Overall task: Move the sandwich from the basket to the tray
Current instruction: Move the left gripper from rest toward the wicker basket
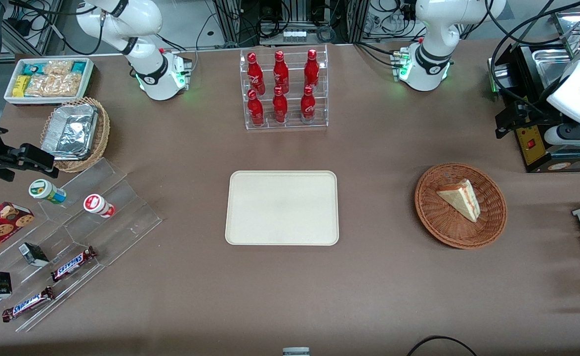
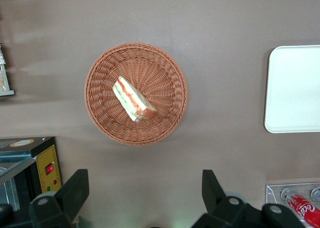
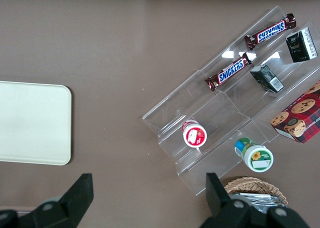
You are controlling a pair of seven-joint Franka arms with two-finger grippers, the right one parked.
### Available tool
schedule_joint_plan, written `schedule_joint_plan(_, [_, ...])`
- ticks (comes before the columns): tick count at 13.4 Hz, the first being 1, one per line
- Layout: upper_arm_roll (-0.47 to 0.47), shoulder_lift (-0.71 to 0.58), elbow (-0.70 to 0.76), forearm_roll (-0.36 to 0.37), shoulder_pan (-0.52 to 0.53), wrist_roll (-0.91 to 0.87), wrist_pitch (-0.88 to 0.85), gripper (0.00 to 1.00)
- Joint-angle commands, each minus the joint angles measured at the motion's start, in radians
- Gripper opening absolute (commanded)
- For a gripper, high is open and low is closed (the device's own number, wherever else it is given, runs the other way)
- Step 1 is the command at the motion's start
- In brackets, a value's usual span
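I have the sandwich (image 1: 460, 199) lying in the basket (image 1: 487, 228), a little off its centre, with the striped filling edge showing clearly from the wrist camera (image 2: 132, 99). The basket (image 2: 100, 68) sits on the brown worktop (image 1: 369, 287) toward the working arm's end, well apart from the tray (image 1: 243, 232), which is bare and lies nearer the front camera than the clear rack of red bottles (image 1: 285, 89). My claw (image 2: 145, 190) hangs above the worktop just beside the basket, not over it, with its two black fingers (image 2: 75, 188) spread wide and nothing between them (bare brown surface shows in the gap). A black appliance with a yellow panel (image 1: 532, 143) stands near the basket, farther from the front camera than it.
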Motion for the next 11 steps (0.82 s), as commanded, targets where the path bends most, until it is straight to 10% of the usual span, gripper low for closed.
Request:
schedule_joint_plan(1, [0.001, 0.005, 0.023, 0.009, -0.008, -0.015, -0.025, 1.00])
schedule_joint_plan(11, [0.037, 0.054, -0.052, 0.019, 0.008, -0.116, -0.013, 1.00])
